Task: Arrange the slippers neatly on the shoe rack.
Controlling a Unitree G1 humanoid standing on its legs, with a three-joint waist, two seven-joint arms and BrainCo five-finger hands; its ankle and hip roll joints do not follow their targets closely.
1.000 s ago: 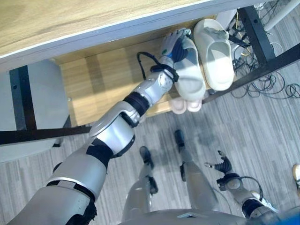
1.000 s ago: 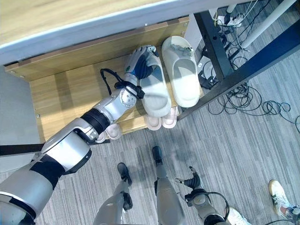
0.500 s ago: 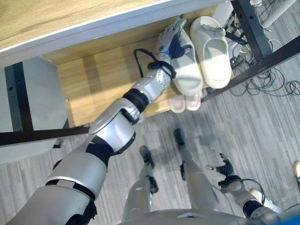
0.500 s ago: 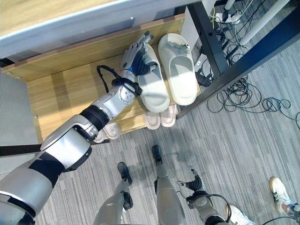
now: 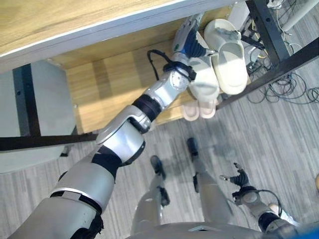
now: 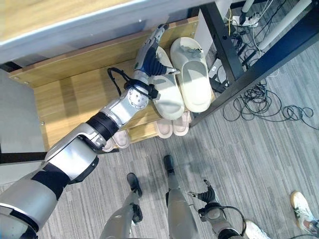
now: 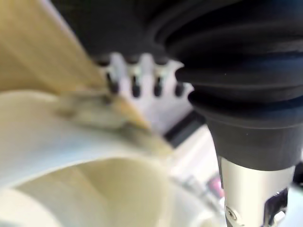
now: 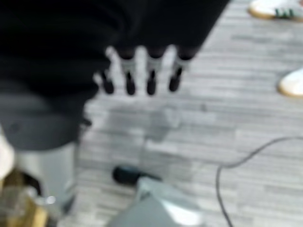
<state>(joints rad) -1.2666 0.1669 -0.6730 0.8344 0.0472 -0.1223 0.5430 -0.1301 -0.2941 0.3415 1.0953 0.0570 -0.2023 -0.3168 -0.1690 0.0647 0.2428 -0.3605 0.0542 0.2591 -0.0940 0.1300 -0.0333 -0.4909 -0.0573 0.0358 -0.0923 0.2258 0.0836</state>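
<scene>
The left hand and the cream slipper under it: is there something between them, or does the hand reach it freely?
Nothing visible stands between them. The left hand is held with straight fingers above the left edge of the cream slipper, beside the second slipper on the shoe rack.

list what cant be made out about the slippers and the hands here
- Left slipper: the left hand covers its toe in both eye views, so contact is unclear.
- Pink slippers: mostly hidden under the shelf.
- Left wrist view: the slipper is blurred at close range.
- Right hand: small in the eye views, idle over the floor.
</scene>
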